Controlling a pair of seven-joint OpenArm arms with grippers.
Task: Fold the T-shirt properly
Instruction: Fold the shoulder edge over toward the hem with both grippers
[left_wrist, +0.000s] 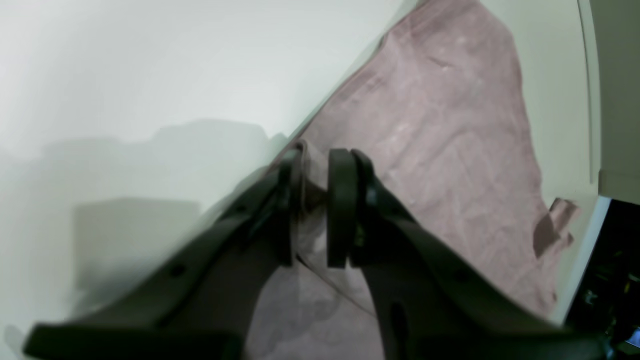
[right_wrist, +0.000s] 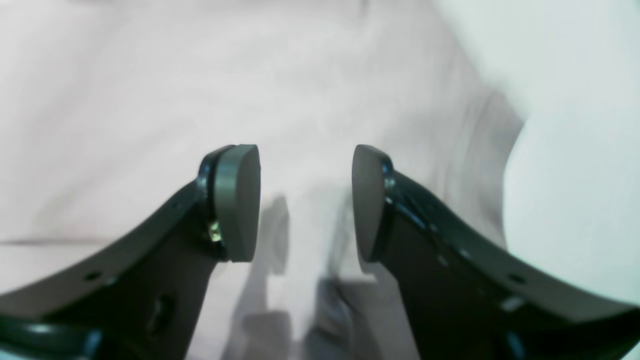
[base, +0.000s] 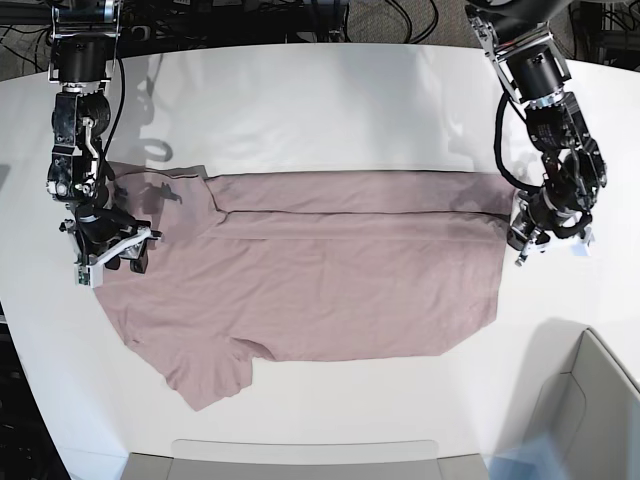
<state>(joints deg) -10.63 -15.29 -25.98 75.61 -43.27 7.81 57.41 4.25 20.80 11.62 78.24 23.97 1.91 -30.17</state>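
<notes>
A: Where is the shirt (base: 320, 270)?

B: Spread flat across the middle of the white table (base: 320, 100), lying sideways. Its upper long edge is folded over into a band that runs nearly the full width. One sleeve sticks out toward the near edge of the table, on the base view's left.

A: And the left gripper (left_wrist: 315, 205)?

B: It sits at the shirt's end on the base view's right, at the end of the folded band. In its wrist view the pads stand a narrow gap apart, with a wrinkle of pink cloth between them. Whether they pinch that cloth or merely straddle it, I cannot tell.

A: The right gripper (right_wrist: 306, 202)?

B: At the other end, over the shirt's edge beside the upper sleeve. Its jaws are clearly apart. The wrist view shows only pale cloth lying below the gap, nothing held between the pads (right_wrist: 237, 200).

A: Anything else there?

B: A grey bin (base: 590, 400) at the near corner, apart from the shirt.
</notes>
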